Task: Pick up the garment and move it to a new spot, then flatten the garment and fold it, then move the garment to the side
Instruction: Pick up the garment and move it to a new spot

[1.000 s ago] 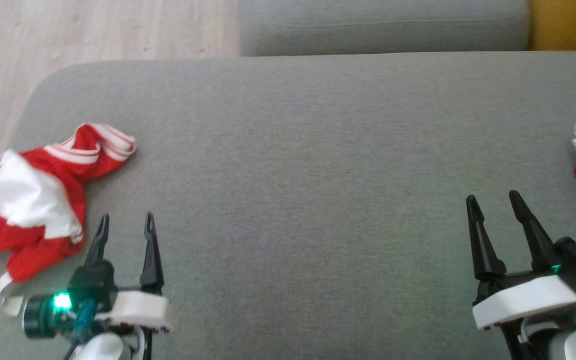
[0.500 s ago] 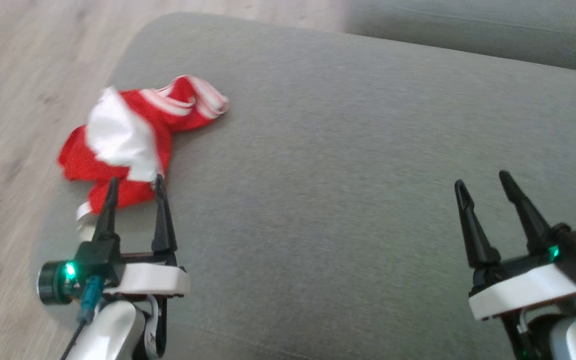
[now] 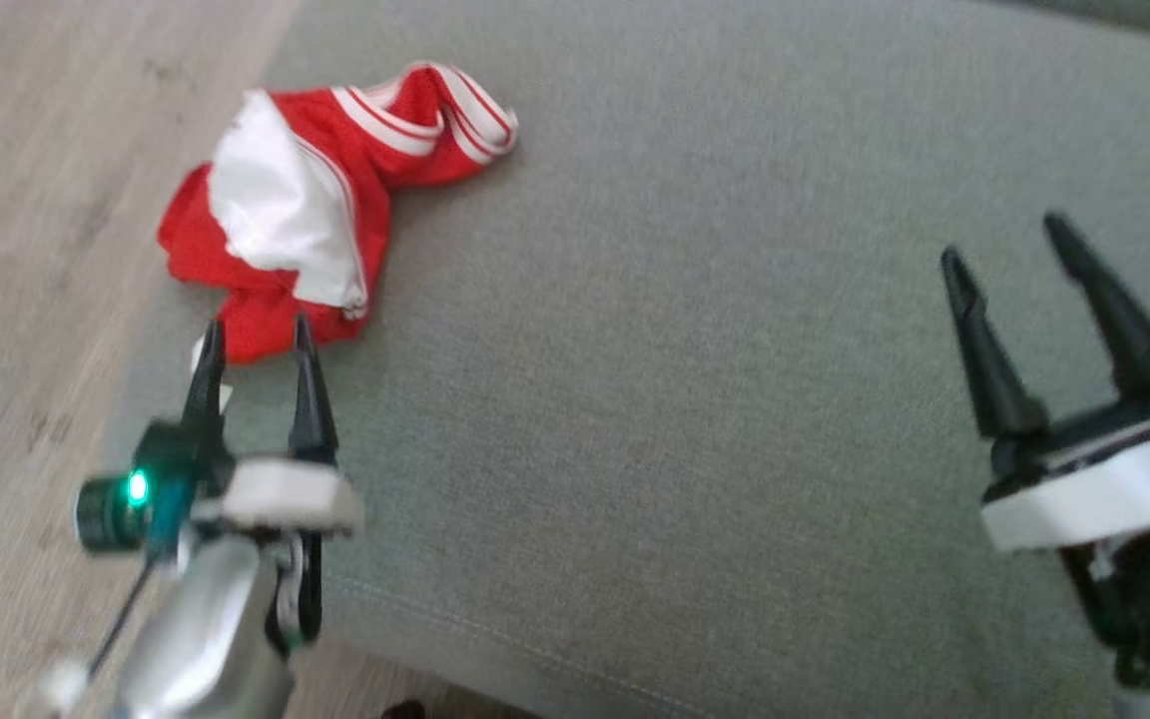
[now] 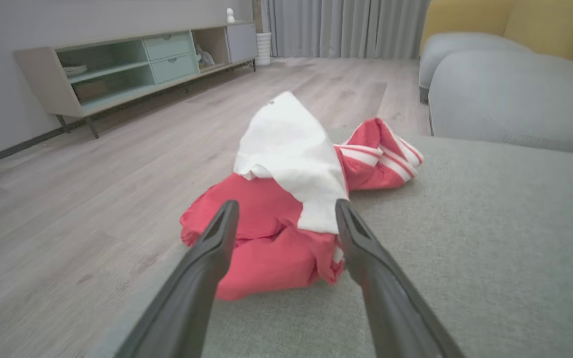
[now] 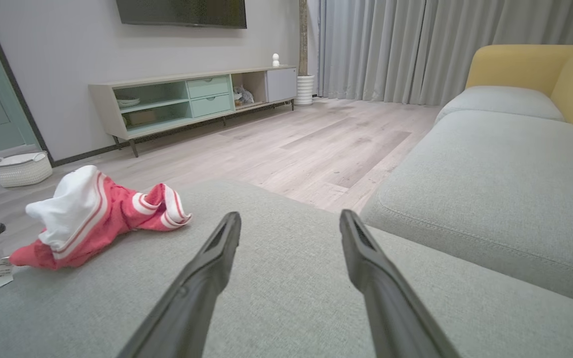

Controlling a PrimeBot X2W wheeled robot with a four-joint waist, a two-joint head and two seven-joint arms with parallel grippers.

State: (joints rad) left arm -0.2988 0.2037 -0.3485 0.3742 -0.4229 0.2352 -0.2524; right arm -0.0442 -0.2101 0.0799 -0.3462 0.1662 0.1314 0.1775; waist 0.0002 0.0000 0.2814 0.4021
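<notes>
Red-and-white garment (image 3: 305, 210), crumpled in a heap on the grey sofa cushion (image 3: 685, 399), close to the cushion's left edge; a white panel lies uppermost and a striped band points toward the cushion's far side; a small tag (image 5: 2, 272) trails from its near end; left hand (image 3: 256, 326), fingers spread and holding nothing, at the cushion's left edge, tips aimed at the heap and just short of it, contact not discernible; right hand (image 3: 1004, 238), likewise spread and empty, above the cushion's right part, well apart from the heap; judged stage: approach for the first pick-up; lifting, relocating, flattening, folding and setting aside all remain.
</notes>
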